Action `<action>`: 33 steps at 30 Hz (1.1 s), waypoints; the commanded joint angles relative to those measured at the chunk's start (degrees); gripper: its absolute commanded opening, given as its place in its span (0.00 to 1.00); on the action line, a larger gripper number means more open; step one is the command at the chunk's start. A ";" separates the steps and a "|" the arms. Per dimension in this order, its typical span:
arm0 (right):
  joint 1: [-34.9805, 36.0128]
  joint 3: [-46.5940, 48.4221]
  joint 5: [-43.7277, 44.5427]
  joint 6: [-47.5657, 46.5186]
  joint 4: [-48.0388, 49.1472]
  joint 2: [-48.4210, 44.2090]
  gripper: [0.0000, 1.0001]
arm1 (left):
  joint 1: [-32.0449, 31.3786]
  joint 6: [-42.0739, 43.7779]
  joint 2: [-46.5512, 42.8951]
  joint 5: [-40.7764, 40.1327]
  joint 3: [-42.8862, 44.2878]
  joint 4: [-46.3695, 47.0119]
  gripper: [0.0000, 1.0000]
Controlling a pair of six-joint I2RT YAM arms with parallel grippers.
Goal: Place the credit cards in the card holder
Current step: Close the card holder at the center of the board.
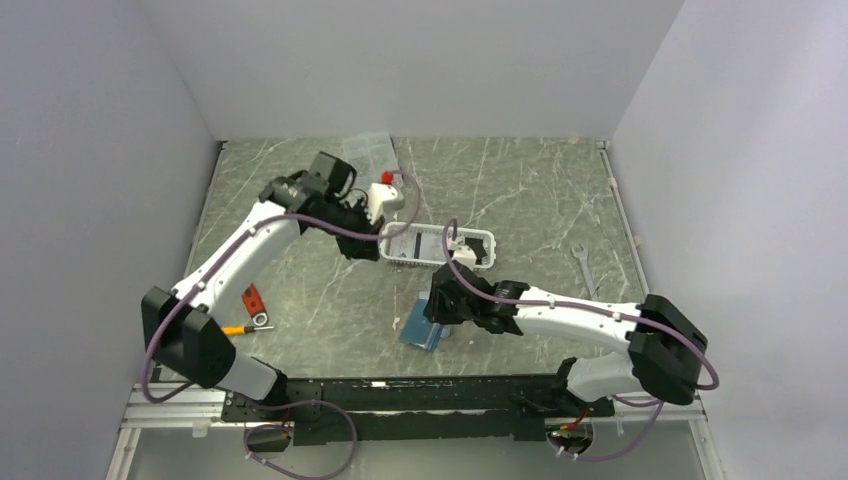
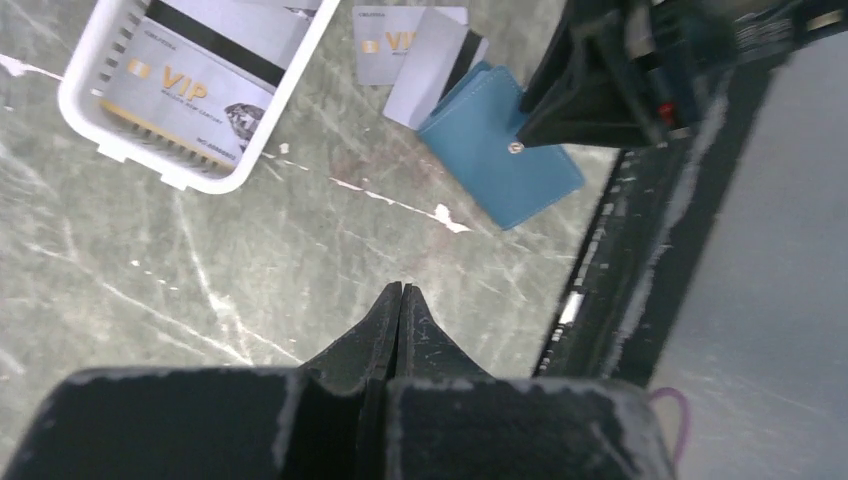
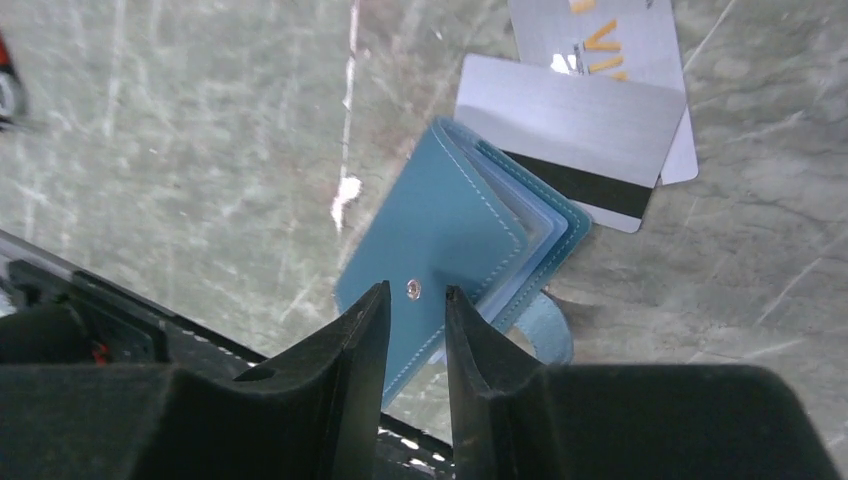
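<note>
The teal card holder (image 3: 440,220) lies shut on the table near the front edge, its pale snap up; it also shows as the card holder (image 1: 423,330) and the card holder (image 2: 500,150). My right gripper (image 3: 415,292) hovers low over it, open, fingertips either side of the snap; from above it is the right gripper (image 1: 436,306). Two grey credit cards lie beside the holder: a striped card (image 3: 575,140) over a VIP card (image 3: 620,40). More cards (image 2: 185,90) lie in the white basket (image 2: 80,110). My left gripper (image 2: 401,287) is shut on nothing, above bare table.
The white basket (image 1: 482,262) sits mid-table beyond the holder. A clear compartment box (image 1: 370,150) is at the back. A red-handled tool (image 1: 253,300) and a yellow-handled one (image 1: 238,328) lie at the left, a wrench (image 1: 585,268) at the right. The black base rail runs just in front of the holder.
</note>
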 commanded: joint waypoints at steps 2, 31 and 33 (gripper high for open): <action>-0.15 -4.23 -3.81 -0.45 6.35 3.22 0.27 | 6.86 8.72 3.52 23.62 7.44 -13.66 0.00; -4.88 -12.51 -8.30 -0.02 12.73 5.53 0.20 | -24.69 11.07 -12.45 -14.30 -36.77 31.49 0.53; -5.65 -13.07 -9.25 0.16 13.20 5.02 0.20 | -26.65 13.30 -12.23 -16.30 -37.88 34.77 0.53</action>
